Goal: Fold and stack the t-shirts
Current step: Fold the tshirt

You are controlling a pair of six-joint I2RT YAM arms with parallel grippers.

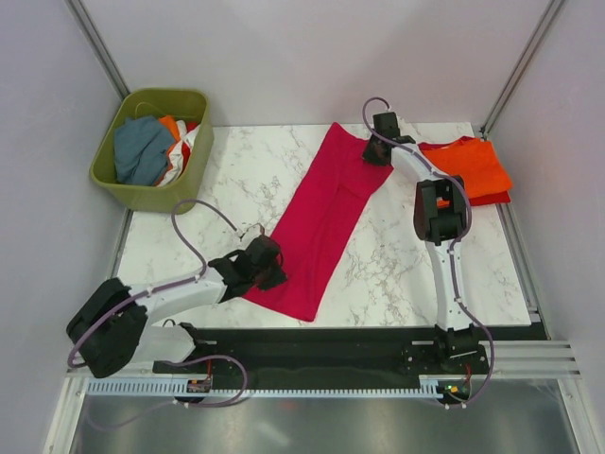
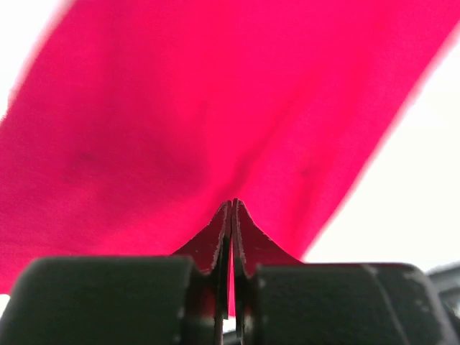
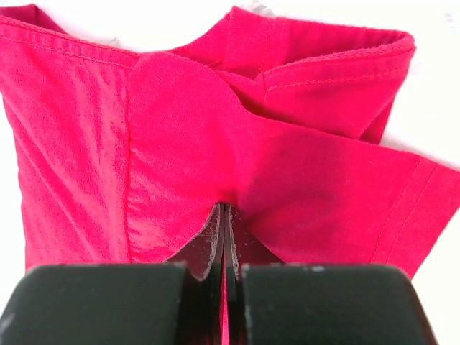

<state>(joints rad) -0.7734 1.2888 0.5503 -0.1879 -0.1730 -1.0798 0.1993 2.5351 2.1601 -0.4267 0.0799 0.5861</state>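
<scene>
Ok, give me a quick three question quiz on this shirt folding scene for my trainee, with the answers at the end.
1. True or false: the left claw hangs open above the pink t-shirt.
2. Where on the table does the folded orange t-shirt lie? A) near left corner B) far right corner C) under the pink t-shirt
3. Fill in: the right claw is shut on the pink t-shirt's ___ end (near or far).
Key: 1 false, it is shut above the cloth; 2 B; 3 far.
</scene>
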